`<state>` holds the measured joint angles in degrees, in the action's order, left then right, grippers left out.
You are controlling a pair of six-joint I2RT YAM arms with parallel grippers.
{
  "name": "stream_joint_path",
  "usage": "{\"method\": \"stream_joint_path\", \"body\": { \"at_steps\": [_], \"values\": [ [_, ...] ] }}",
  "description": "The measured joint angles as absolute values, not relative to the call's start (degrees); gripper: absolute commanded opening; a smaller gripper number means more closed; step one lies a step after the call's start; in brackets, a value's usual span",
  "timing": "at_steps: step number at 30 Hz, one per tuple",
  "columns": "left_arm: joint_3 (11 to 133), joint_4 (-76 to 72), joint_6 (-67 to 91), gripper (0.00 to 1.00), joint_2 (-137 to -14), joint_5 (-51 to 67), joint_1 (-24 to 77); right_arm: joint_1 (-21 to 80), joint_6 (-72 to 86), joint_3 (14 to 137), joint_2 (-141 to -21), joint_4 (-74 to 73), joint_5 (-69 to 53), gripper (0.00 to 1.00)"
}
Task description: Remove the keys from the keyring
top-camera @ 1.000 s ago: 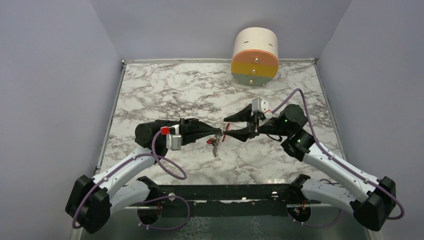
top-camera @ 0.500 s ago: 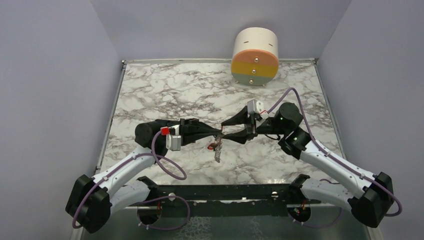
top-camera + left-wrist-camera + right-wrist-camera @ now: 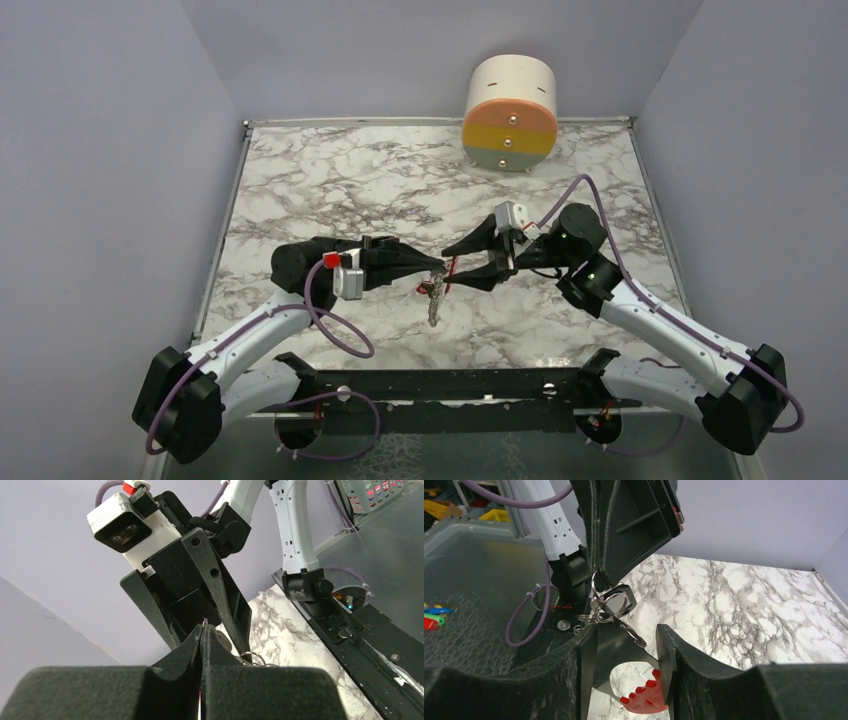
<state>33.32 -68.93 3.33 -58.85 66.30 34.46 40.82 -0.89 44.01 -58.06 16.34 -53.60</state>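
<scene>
Keyring [image 3: 433,300] hangs in mid-air at the middle of the top view, with its chain dangling toward the marble table [image 3: 330,180] but not touching it. The left gripper [image 3: 202,630] is clamped tight on the thin ring. In the right wrist view the dark-headed key [image 3: 621,601] hangs just under those tips.

What's new: over the last second the right gripper [image 3: 627,630] shifted and turned a little, so the red clip [image 3: 644,700] now sits between its half-spread fingers [image 3: 664,645] at the bottom of that view. Can't tell if they're pinching it or just straddling it. Looks like setup for working a key off, and nothing's free yet.

Plenty of open marble on every side. The pastel drum [image 3: 510,115] sits way up at the top edge, and the side walls are well apart from both arms.
</scene>
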Motion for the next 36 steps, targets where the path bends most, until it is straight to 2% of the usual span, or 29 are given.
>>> {"method": "stream_joint_path", "body": {
  "at_steps": [2, 9, 12, 23, 36],
  "values": [
    [33.3, -68.9, 3.3, 0.00, -59.0, 66.4, 34.5, 40.8, -0.7, 44.0, -58.1, 16.3, -53.9, 0.43],
    [33.3, -68.9, 3.4, 0.00, -59.1, 66.4, 34.5, 40.8, -0.1, 44.0, -58.6, 16.8, -55.4, 0.07],
    [33.3, -68.9, 3.4, 0.00, -59.4, 66.4, 34.5, 40.8, 0.1, 44.0, -59.1, 16.9, -56.1, 0.02],
    [33.3, -67.9, 2.8, 0.00, -59.5, 64.1, 34.5, 40.8, 0.3, 44.0, -59.1, 17.1, -54.8, 0.02],
    [33.2, -57.7, -5.5, 0.00, -53.6, 52.7, 34.5, 40.8, -1.5, 44.0, -54.9, 16.2, -41.8, 0.02]
  ]
}}
